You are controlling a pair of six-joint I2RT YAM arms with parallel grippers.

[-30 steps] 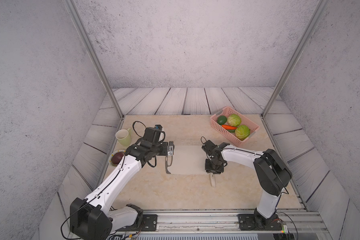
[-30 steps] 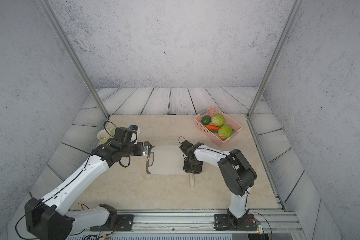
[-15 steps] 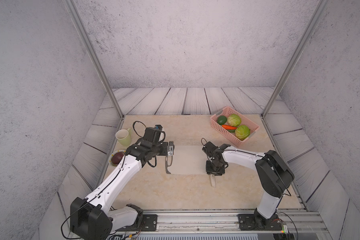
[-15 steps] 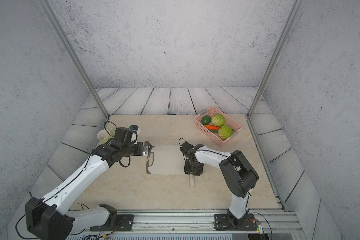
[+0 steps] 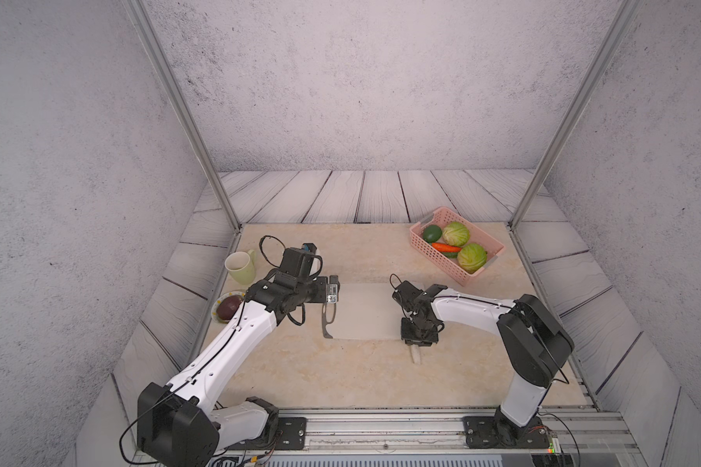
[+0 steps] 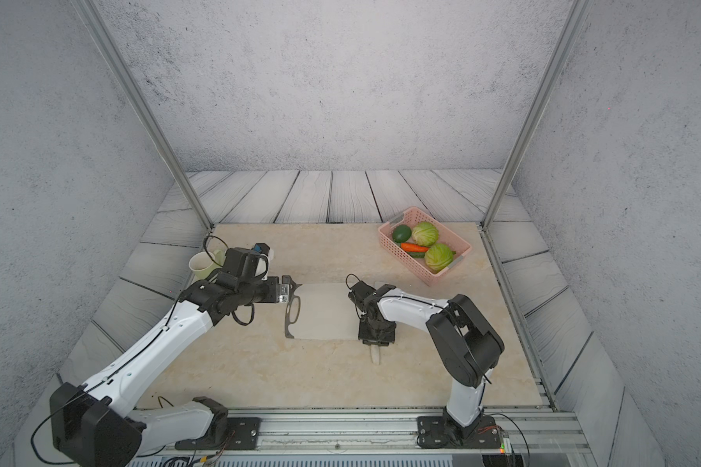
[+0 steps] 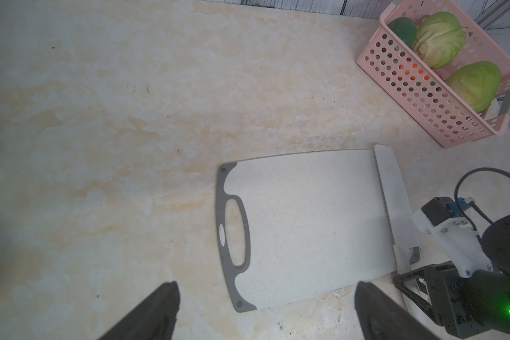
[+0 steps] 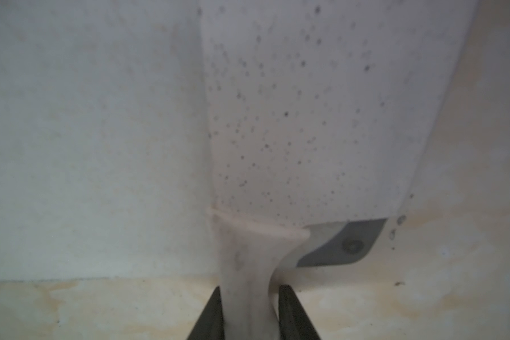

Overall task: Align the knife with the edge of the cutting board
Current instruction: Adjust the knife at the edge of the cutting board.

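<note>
The off-white cutting board (image 5: pixel 365 313) (image 6: pixel 324 313) lies flat mid-table, its grey handle slot (image 7: pixel 233 232) at the left end. The knife lies along the board's right end, with its speckled pale blade (image 7: pixel 390 188) (image 8: pixel 306 103) over the end trim. Its whitish handle (image 5: pixel 415 356) (image 6: pixel 375 356) sticks out past the board's front edge. My right gripper (image 5: pixel 415 343) (image 6: pixel 375 341) (image 8: pixel 249 290) points down, its two fingers shut on that handle. My left gripper (image 5: pixel 332 293) (image 6: pixel 286 291) (image 7: pixel 267 294) hovers wide open above the board's slot end, holding nothing.
A pink basket (image 5: pixel 442 265) (image 7: pixel 424 103) of cabbages, a carrot and an avocado stands at the back right. A pale green mug (image 5: pixel 239 267) and a small plate (image 5: pixel 216 313) with a dark red fruit sit at the left table edge, beside my left arm.
My right gripper's fingers have drawn in against the knife handle. The left arm, the board and the knife have not visibly moved.
</note>
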